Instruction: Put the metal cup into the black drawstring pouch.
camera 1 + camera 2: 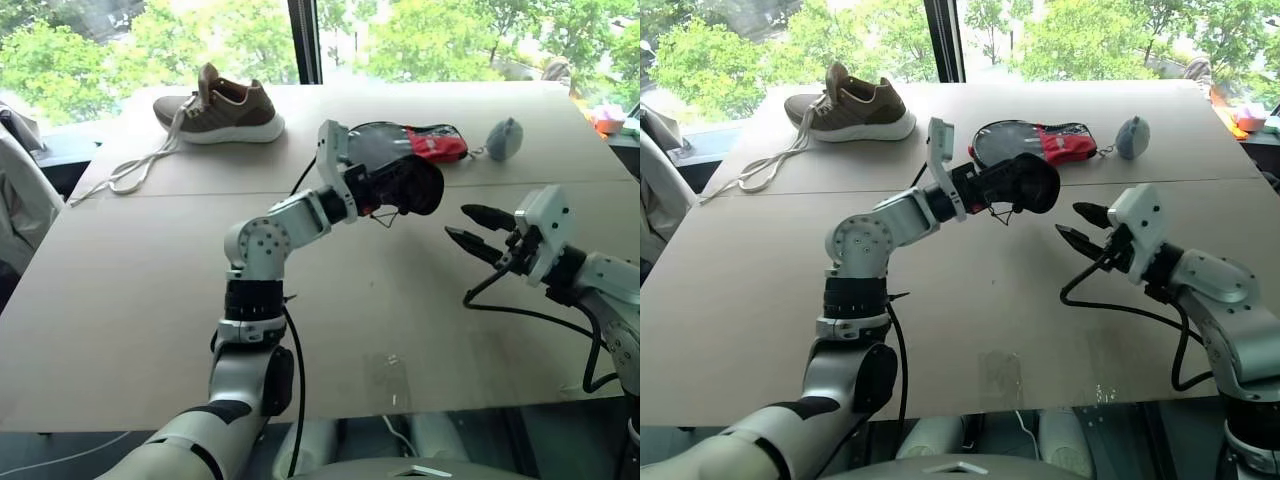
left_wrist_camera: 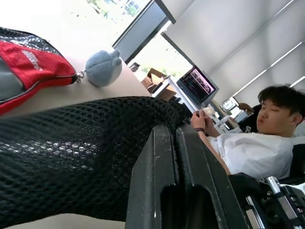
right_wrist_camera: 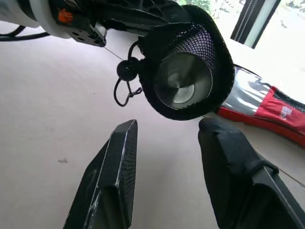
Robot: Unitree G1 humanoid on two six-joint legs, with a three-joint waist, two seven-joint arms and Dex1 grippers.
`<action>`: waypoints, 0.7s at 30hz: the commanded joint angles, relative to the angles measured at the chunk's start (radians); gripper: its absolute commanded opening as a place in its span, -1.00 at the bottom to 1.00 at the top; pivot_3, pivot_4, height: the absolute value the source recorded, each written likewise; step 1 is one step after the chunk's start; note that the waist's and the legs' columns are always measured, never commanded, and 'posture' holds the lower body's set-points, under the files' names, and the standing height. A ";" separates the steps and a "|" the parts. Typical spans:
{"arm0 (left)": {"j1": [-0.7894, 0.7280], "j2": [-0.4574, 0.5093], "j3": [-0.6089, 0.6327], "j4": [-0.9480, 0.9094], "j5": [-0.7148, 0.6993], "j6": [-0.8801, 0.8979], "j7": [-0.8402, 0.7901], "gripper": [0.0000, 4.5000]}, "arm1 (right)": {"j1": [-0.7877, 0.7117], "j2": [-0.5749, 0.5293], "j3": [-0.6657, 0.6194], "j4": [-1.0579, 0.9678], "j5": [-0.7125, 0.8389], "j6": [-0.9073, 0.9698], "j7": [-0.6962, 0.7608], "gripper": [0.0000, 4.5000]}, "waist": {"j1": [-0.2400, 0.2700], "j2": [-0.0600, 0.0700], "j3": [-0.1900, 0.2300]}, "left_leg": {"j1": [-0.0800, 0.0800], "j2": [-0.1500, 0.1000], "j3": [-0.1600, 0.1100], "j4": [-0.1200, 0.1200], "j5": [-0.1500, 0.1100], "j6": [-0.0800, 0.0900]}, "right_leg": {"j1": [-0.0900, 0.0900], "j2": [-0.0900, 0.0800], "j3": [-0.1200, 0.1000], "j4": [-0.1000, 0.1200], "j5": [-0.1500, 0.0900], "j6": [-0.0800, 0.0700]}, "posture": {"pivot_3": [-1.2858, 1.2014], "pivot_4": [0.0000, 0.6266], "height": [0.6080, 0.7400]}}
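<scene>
Fingers of the left gripper (image 1: 992, 195) are pressing together on the black drawstring pouch (image 1: 1023, 184), holding it up off the counter (image 1: 970, 320) with its mouth facing the right gripper (image 1: 1078, 226). Inside the pouch the metal cup (image 3: 183, 79) is sitting, its shiny round face showing through the opening in the right wrist view; a thin cord with a small toggle (image 3: 125, 70) is hanging beside the mouth. The right gripper is standing just apart from the pouch, its two black fingers parted and holding nothing, pointing level toward the pouch mouth with a clear gap between them.

Bare counter is lying under both grippers and stretching toward the near edge, giving open room on every side below the pouch. The left arm is reaching forward and across from a bent elbow, its wrist raised; the right arm is coming in from the right side with its forearm low over the counter.

Farther back, a grey-and-red case (image 1: 1040, 140) is lying just behind the pouch, a small grey plush (image 1: 1132, 136) beside it, and a brown shoe (image 1: 852, 105) with loose white laces well apart at the far left, near the window edge of the counter.
</scene>
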 commanded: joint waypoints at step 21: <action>0.107 0.100 -0.277 -0.106 0.179 -0.077 -0.241 0.98 | 0.084 -0.023 -0.089 0.034 -0.050 -0.105 -0.007 -0.11 | 0.000 0.000 0.000 | 0.001 0.000 0.000 0.000 0.000 0.000 | 0.001 0.000 0.000 0.000 0.000 0.000 | 0.03 -0.52 1.00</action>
